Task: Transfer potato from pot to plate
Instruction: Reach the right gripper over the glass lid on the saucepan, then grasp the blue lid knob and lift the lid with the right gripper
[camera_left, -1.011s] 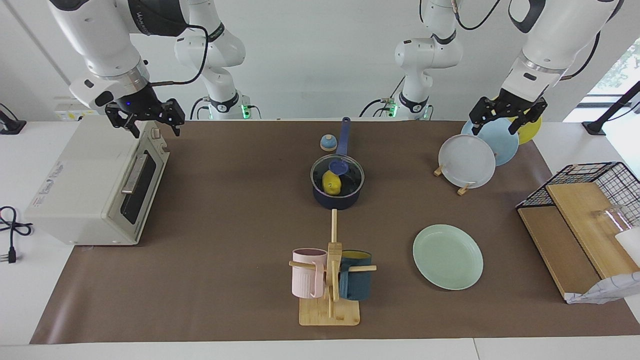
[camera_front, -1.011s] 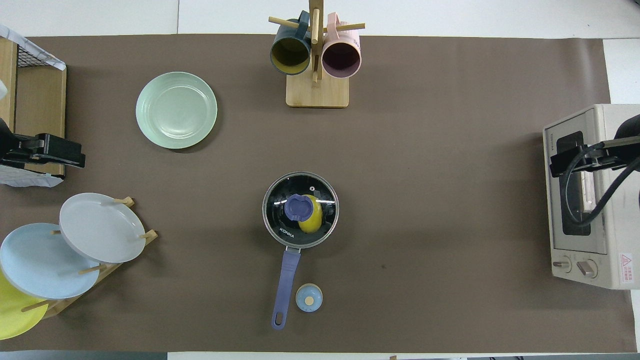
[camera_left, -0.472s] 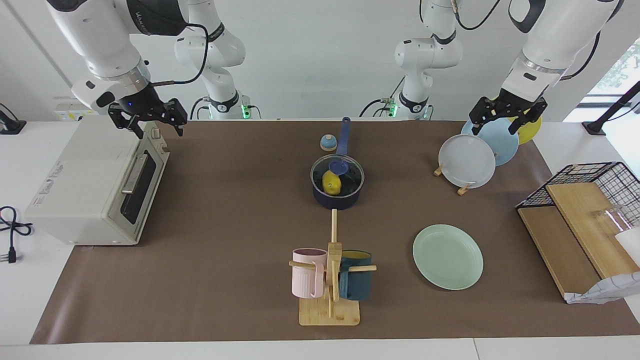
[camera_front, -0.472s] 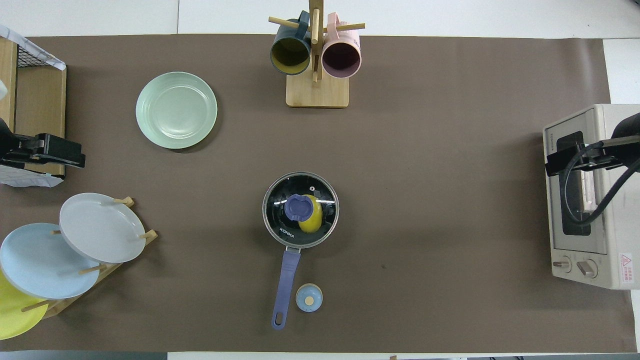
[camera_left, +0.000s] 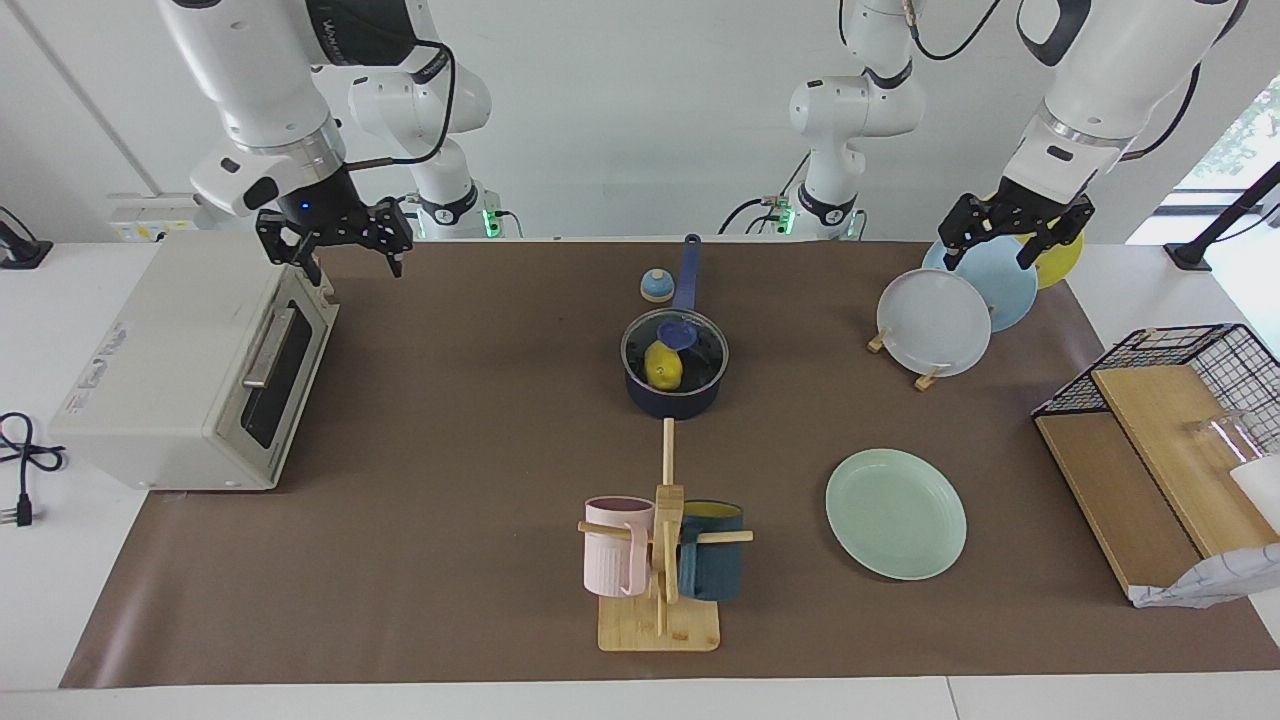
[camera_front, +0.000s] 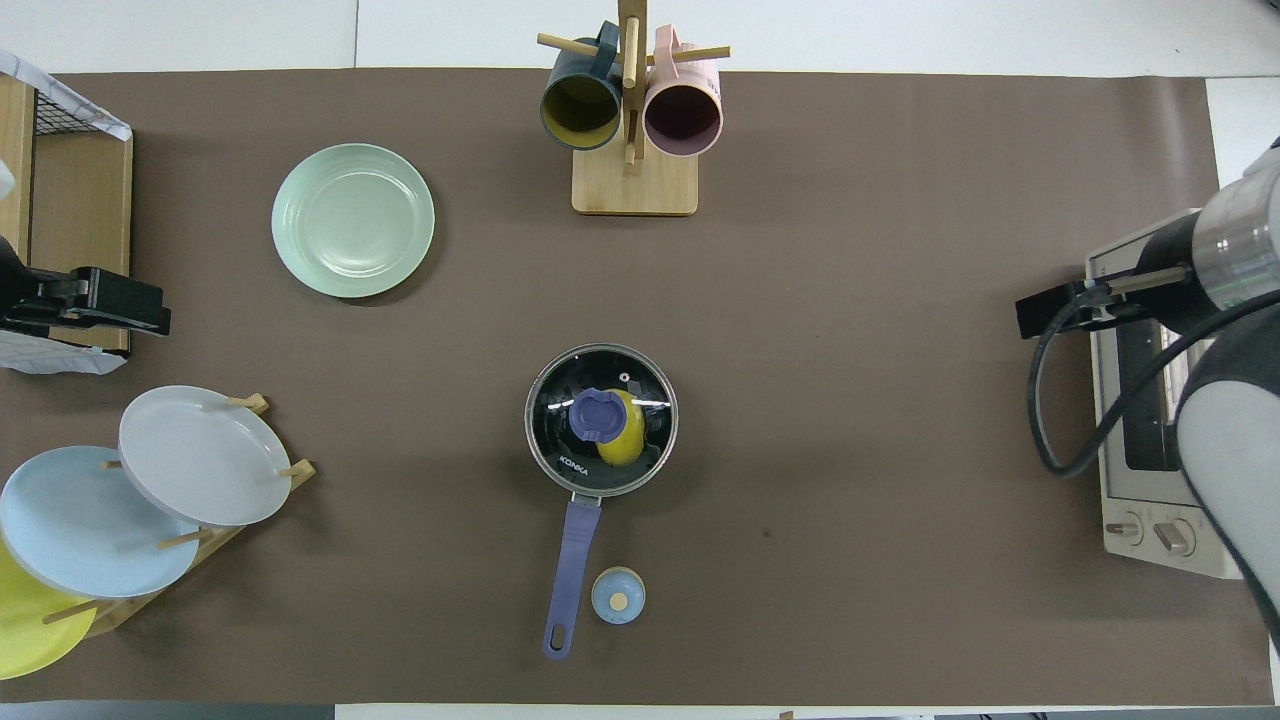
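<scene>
The pot (camera_left: 675, 378) sits near the middle of the worktop (camera_left: 480, 420) on the brown mat, its long blue handle (camera_front: 568, 575) pointing toward the robots. A glass lid (camera_front: 601, 420) with a blue knob covers it, and the potato (camera_left: 663, 366) shows through the glass, lying inside the pot — yellow against the black interior. A small pale blue dome-shaped object (camera_front: 618, 596) rests just beside the handle, toward the right arm's end.

The plate (camera_left: 896, 513) lies flat on the mat, farther from the robots than the pot and toward the left arm's end of the worktop, well apart from the pot and with nothing on it. Farther from the robots than the pot, a wooden mug stand (camera_left: 660, 590) carries a pink mug (camera_left: 615, 545) and a dark blue mug (camera_left: 711, 562).

The right gripper (camera_left: 345, 250) hangs in the air over the edge of the mat by the corner of the white toaster oven (camera_left: 190, 370), its fingers spread apart and holding nothing. The left gripper (camera_left: 1012, 240) hovers near the rack of upright plates — grey (camera_left: 935, 322), light blue (camera_left: 1010, 285) and yellow (camera_left: 1062, 258) — and its fingers are likewise spread wide with nothing between them. A wire basket with wooden boards (camera_left: 1165, 440) stands at the left arm's end of the worktop.
</scene>
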